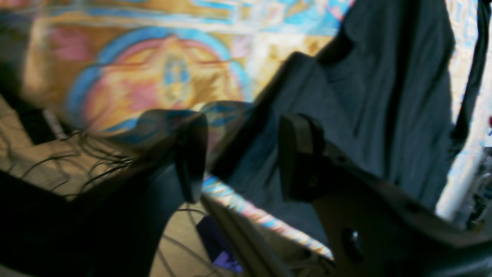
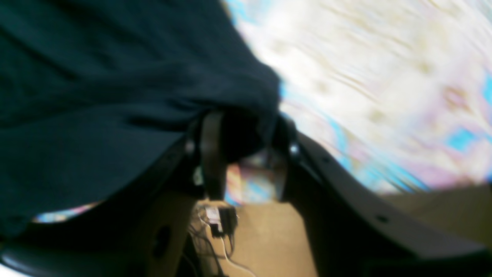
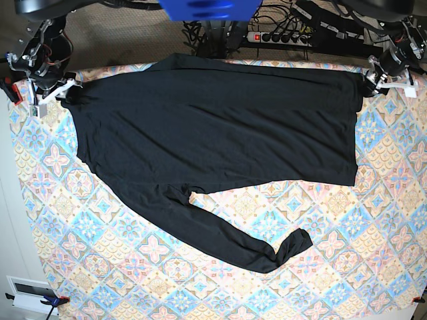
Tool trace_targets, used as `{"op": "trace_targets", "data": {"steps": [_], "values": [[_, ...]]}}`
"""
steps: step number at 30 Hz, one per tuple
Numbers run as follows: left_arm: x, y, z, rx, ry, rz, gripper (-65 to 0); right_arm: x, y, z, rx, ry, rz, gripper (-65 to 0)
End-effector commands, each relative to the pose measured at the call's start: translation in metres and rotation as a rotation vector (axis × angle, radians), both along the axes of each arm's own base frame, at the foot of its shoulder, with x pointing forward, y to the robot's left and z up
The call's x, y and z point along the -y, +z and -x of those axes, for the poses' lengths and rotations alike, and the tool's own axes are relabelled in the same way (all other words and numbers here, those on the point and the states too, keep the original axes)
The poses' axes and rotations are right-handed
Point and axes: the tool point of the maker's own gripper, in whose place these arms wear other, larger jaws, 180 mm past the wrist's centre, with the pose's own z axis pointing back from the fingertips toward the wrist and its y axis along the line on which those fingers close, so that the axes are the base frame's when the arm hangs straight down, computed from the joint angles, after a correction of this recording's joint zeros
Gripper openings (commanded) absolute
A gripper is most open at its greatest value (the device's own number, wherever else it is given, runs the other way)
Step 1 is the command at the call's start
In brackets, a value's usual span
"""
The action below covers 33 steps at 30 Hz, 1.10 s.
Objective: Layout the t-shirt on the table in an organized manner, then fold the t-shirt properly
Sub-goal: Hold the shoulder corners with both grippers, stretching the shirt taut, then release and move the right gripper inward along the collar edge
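The black t-shirt (image 3: 213, 127) lies spread flat along the far side of the table (image 3: 333, 267), with one long sleeve (image 3: 227, 233) trailing toward the front. My right gripper (image 3: 67, 93) is at the shirt's left corner. In the right wrist view its fingers (image 2: 211, 154) stand apart, and a fold of the t-shirt (image 2: 96, 96) hangs loosely between the tips. My left gripper (image 3: 369, 83) is at the shirt's right corner. Its fingers (image 1: 300, 154) are partly open in the left wrist view, with the t-shirt (image 1: 384, 96) lying beyond them on the table (image 1: 153, 77).
A power strip (image 3: 280, 37) and tangled cables lie on the floor behind the table's far edge. A blue part of the robot (image 3: 210, 8) hangs over the top middle. A small white device (image 3: 30, 293) sits off the table's front left corner.
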Motion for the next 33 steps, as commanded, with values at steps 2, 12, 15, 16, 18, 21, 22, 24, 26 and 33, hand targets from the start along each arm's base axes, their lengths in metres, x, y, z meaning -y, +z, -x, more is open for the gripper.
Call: {"op": "trace_targets", "data": {"steps": [2, 12, 15, 16, 18, 21, 22, 24, 26, 33], "values": [[-0.007, 0.013, -0.013, 0.045, -0.006, -0.022, -37.7, 0.009, 0.019, -0.011, 0.054, 0.015, 0.047, -43.6], [-0.006, 0.030, -0.050, 0.137, -0.007, -0.021, -37.7, 0.004, 0.040, -0.015, 0.100, 0.055, 0.098, -43.4], [0.001, 0.030, -0.058, 0.147, -0.029, -0.012, -37.7, 0.003, 0.047, -0.019, 0.118, 0.066, 0.114, -43.3], [0.005, 0.029, -0.061, 0.146, -0.041, -0.008, -37.7, 0.003, 0.049, -0.020, 0.122, 0.068, 0.118, -43.3], [0.008, 0.028, -0.062, 0.142, -0.051, -0.005, -37.7, 0.002, 0.053, -0.022, 0.133, 0.075, 0.126, -43.3], [0.008, 0.028, -0.062, 0.143, -0.050, -0.005, -37.7, -0.001, 0.062, -0.025, 0.154, 0.092, 0.146, -43.3], [0.008, 0.028, -0.062, 0.143, -0.050, -0.005, -37.7, -0.003, 0.065, -0.024, 0.157, 0.105, 0.154, -43.3], [0.009, 0.028, -0.062, 0.143, -0.049, -0.004, -37.7, -0.011, 0.073, -0.023, 0.175, 0.137, 0.175, -43.3], [0.009, 0.027, -0.062, 0.143, -0.051, -0.003, -37.7, -0.032, 0.071, -0.025, 0.179, 0.203, 0.160, -43.3], [0.013, 0.027, -0.063, 0.140, -0.066, -0.002, -37.7, -0.112, 0.050, -0.020, 0.138, 0.557, 0.089, -43.3]]}}
